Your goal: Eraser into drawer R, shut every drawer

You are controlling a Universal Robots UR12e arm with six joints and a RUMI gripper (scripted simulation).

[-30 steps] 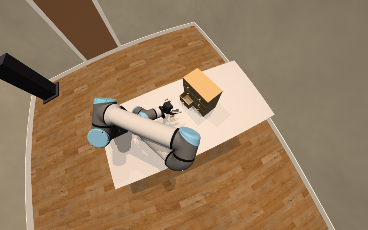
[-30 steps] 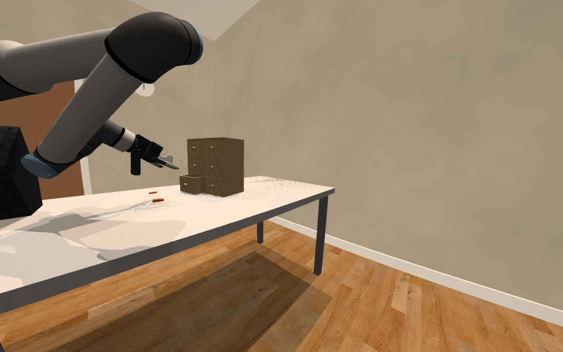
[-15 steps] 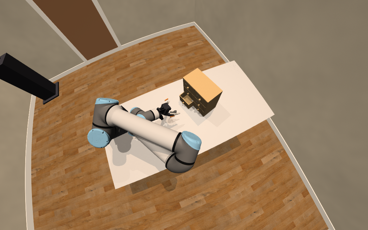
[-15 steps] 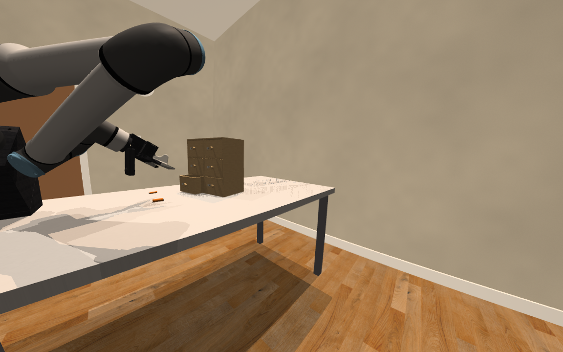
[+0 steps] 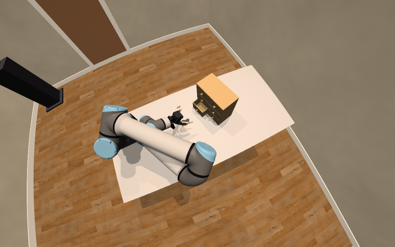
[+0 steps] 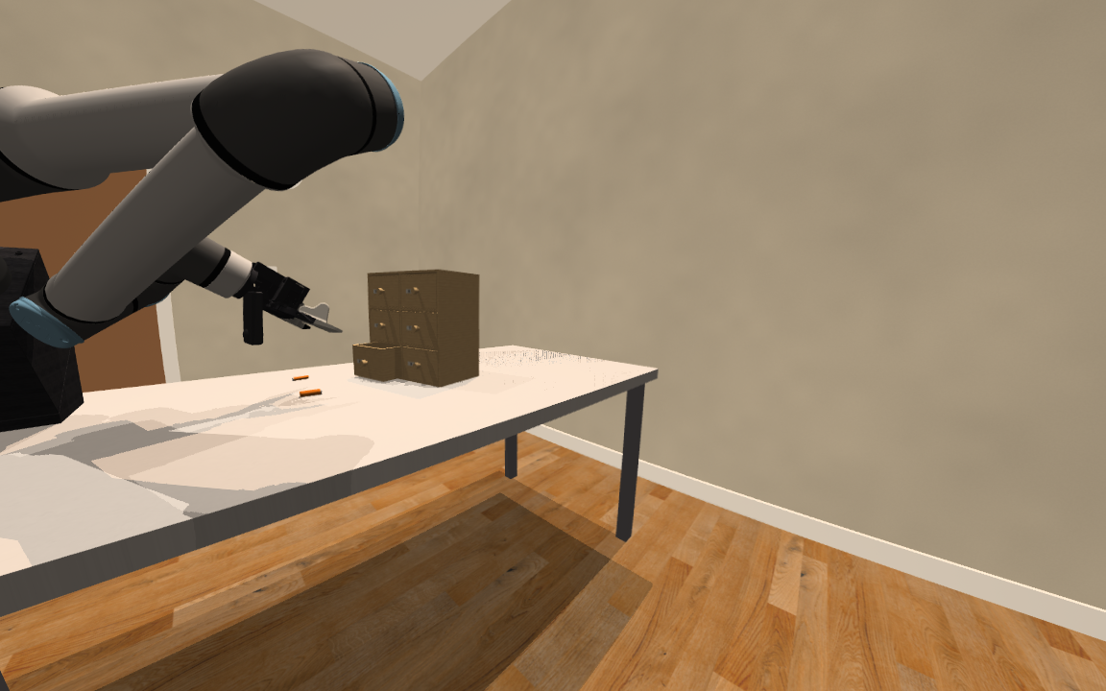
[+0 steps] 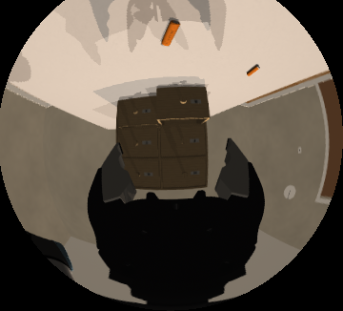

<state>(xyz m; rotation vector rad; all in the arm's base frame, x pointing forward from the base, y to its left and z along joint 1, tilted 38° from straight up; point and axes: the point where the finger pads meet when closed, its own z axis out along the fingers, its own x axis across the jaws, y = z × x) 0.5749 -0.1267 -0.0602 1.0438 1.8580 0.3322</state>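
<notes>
Exterior view: arm reaches over the white table (image 6: 488, 403), gripper (image 6: 321, 320) in the air short of the chest (image 6: 445, 326), jaws spread wide, holding nothing. Chest upright; one bottom drawer (image 6: 372, 361) pulled partway out, the rest shut. Two small orange pieces lie on the table, well apart: nearer piece (image 6: 309, 393) below the gripper, farther piece (image 6: 300, 377) beyond. Which one is the eraser, cannot tell. Nothing stands between gripper and chest.
</notes>
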